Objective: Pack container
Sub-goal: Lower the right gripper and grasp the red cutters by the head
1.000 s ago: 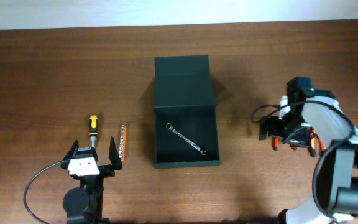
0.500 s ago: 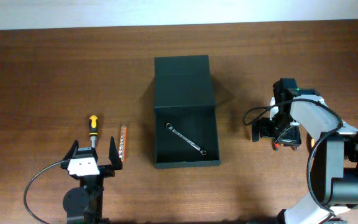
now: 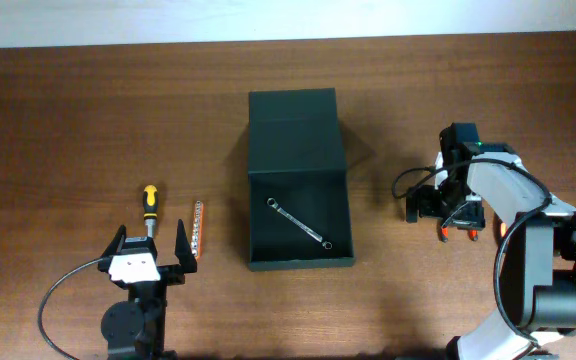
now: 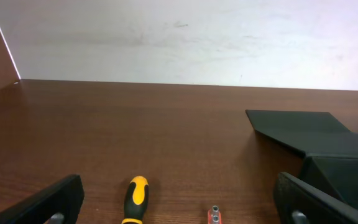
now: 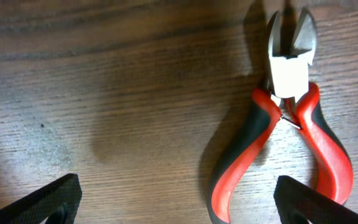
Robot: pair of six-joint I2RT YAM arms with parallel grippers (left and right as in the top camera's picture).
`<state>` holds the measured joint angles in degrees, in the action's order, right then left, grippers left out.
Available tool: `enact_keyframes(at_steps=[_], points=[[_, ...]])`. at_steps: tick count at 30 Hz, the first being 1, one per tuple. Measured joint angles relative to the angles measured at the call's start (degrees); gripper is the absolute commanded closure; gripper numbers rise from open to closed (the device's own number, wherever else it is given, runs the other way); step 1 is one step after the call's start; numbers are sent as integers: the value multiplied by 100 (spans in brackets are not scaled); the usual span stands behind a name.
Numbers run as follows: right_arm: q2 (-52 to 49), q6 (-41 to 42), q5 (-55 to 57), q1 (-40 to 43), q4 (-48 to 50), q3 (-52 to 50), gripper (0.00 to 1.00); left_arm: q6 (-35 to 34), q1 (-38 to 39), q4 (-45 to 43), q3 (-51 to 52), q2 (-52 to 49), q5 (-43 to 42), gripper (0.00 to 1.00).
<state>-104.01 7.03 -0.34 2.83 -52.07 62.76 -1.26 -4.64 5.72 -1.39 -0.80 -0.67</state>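
Note:
The container (image 3: pixel 299 264) is a dark green-black box at the table's middle, its flap lid (image 3: pixel 293 120) folded open to the far side. A silver wrench (image 3: pixel 299 222) lies inside it. My right gripper (image 3: pixel 446 212) is open just above red-handled cutting pliers (image 3: pixel 444 235). In the right wrist view the pliers (image 5: pixel 286 118) lie flat with one handle between my open fingers (image 5: pixel 179 205). My left gripper (image 3: pixel 149 246) is open and empty, just in front of a yellow-black screwdriver (image 3: pixel 150 204) and an orange bit holder (image 3: pixel 197 230).
In the left wrist view the screwdriver (image 4: pixel 135 195) and the bit holder (image 4: pixel 214 215) lie between my open fingers (image 4: pixel 179 211), and the container (image 4: pixel 328 146) stands to the right. A pale wall runs behind the table's far edge.
My right arm has shifted slightly and come down a little over the pliers. The left arm, the container and the other tools have not moved.

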Motion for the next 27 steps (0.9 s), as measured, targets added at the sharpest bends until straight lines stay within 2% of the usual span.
enact_keyframes(at_steps=[27], points=[[-107, 195, 15, 0, 275, 0, 1, -2, 0, 0, 0, 0, 0, 1]])
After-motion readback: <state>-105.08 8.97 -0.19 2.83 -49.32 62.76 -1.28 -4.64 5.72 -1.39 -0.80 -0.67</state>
